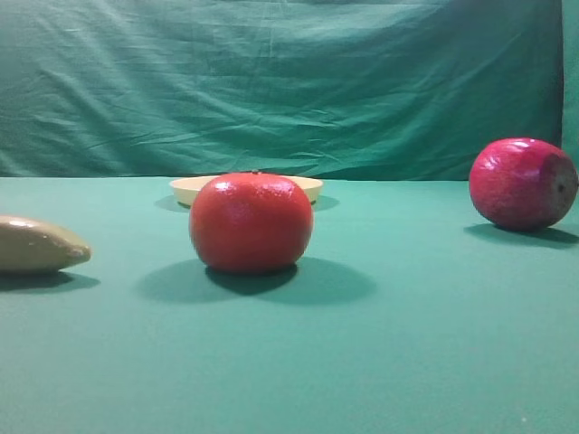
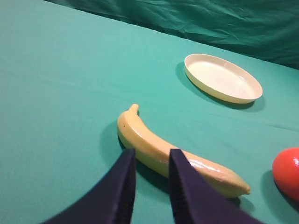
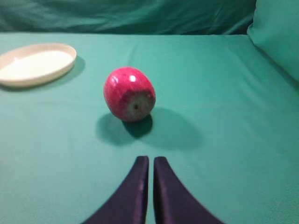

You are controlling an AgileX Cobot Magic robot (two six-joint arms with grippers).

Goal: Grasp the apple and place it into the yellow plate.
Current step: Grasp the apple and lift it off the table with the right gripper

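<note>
Orange fruit [image 1: 251, 222] hides yellow plate [image 1: 192, 189] partly.

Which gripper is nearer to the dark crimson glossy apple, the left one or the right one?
Right. The right gripper, shut, points at the dark crimson glossy apple lying just ahead of it. The left gripper hovers over the yellow banana; its camera shows no apple.

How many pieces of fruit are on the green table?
3. The apple lies at the right, on its side. The orange-red round fruit stands in the middle, before the yellow plate. The banana lies at the left. Nothing seems hidden.
</note>
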